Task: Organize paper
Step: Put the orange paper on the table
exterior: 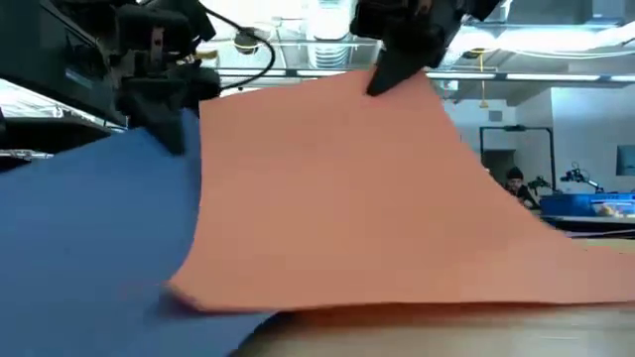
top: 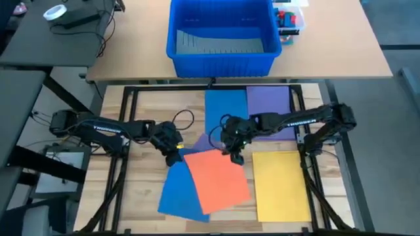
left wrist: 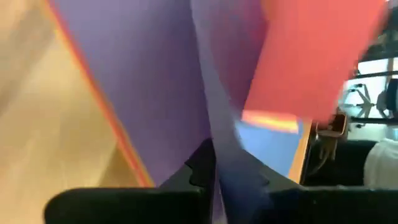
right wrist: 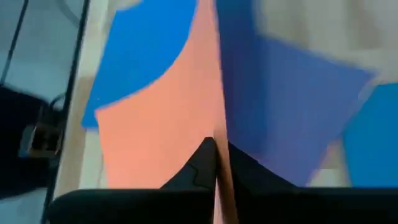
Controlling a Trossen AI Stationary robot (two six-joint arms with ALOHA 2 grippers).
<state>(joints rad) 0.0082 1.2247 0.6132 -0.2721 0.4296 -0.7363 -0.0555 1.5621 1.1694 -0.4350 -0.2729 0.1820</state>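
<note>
An orange sheet (top: 218,180) lies slanted over a blue sheet (top: 177,195) at the table's near middle. My left gripper (top: 175,149) is shut on the blue sheet's far corner, and my right gripper (top: 235,156) is shut on the orange sheet's far right corner. A yellow sheet (top: 281,185) lies flat to the right. A purple sheet (top: 269,106) and another blue sheet (top: 226,111) lie flat farther back. A small purple piece (top: 200,140) shows between the grippers. My left gripper pinches the blue sheet's far edge (left wrist: 212,163) between its two fingers, coming from above and the left. That end is raised (exterior: 169,149), while the sheet's near part stays on the table. My right gripper pinches the orange sheet's far edge (right wrist: 217,163) near its right corner, between both fingers, from above. The far end is lifted (exterior: 397,89), and the near edge (exterior: 397,296) rests on the table and the blue sheet.
A big blue bin (top: 220,58) stands on the table beyond the far edge, with a small box of parts (top: 289,19) beside it. Black frame rails (top: 125,124) run around the work surface. Bare wood shows at the near left (top: 134,196).
</note>
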